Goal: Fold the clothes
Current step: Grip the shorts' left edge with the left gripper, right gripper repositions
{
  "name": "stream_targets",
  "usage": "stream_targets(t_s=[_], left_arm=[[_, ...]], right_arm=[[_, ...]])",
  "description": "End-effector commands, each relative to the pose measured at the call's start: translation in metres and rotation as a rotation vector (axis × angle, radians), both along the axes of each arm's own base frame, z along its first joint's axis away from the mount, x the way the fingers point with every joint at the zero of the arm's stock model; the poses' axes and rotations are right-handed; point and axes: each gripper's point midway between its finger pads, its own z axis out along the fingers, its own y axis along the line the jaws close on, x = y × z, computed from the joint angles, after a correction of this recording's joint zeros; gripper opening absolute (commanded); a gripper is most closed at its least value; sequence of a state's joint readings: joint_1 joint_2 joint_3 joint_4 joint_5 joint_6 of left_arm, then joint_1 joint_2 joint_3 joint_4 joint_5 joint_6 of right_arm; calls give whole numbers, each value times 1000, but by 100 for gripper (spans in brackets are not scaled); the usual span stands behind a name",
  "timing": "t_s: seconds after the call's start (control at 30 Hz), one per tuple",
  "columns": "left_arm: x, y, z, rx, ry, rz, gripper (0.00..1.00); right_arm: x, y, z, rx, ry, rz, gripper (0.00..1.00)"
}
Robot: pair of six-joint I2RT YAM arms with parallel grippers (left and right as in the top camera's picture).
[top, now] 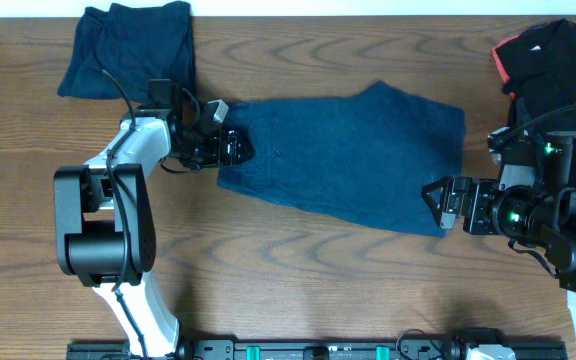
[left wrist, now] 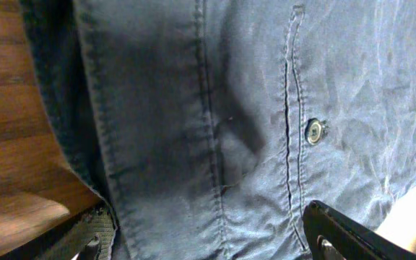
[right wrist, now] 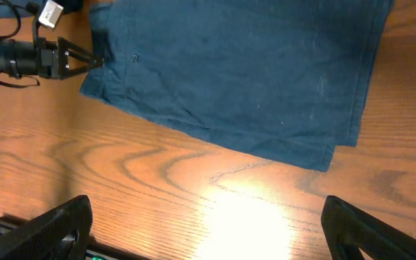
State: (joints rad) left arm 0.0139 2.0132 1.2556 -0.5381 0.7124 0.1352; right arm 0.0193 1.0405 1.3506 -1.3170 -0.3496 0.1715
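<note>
The left gripper (top: 233,147) has its jaws wide apart at the left edge of the shorts (top: 348,160), with fabric between them. The right gripper (top: 436,200), also spread wide, holds nothing and sits over the table (top: 298,270) beside the shorts' near right corner.

The overhead camera looks straight down on the whole table (top: 298,280). The left wrist view presses close to the blue shorts (left wrist: 230,108) (button (left wrist: 313,131) visible), and the right wrist sees them from farther back.

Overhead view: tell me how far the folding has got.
Done: one navy garment looks folded at the top left of the table. In hand: the blue shorts lie flat, folded in half; the left gripper sits open over one end, the right gripper open beside the opposite corner. Left: finishing the shorts, then the black-and-red pile at top right.
</note>
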Motion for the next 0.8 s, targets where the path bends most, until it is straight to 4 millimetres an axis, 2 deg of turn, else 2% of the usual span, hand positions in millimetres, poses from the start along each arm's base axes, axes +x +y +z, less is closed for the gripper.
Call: stream_targets(t_s=[0.0,0.03,0.07,0.1,0.23,0.33,0.4,0.53,0.67,0.77], left_arm=[[-13,-2,-22,13,85,6,86],[-13,-2,-22,11,93,17,84],[-13,-2,-22,9,101,28,78],[-13,-2,-22,8,102,33,66],[-12,-4,-22,9,95,25,54],[-11,-4,-22,11,89,22,20],[-11,-3,-22,15,86,24,7],[-13,2,-26,52,107,38,6],[-23,25,-35,187,173,75,6],[-29,41,-29,263,214,90,6]], right_arm=[[-3,4,1,6,0,25,99],[-3,4,1,7,1,25,99],[-3,4,1,7,3,25,99],[-3,4,1,7,3,25,99],[-3,4,1,7,2,25,99],[-3,4,1,7,2,25,99],[-3,4,1,7,3,24,99],[-3,4,1,7,3,25,99],[-3,4,1,6,3,25,99],[-3,4,0,6,3,25,99]])
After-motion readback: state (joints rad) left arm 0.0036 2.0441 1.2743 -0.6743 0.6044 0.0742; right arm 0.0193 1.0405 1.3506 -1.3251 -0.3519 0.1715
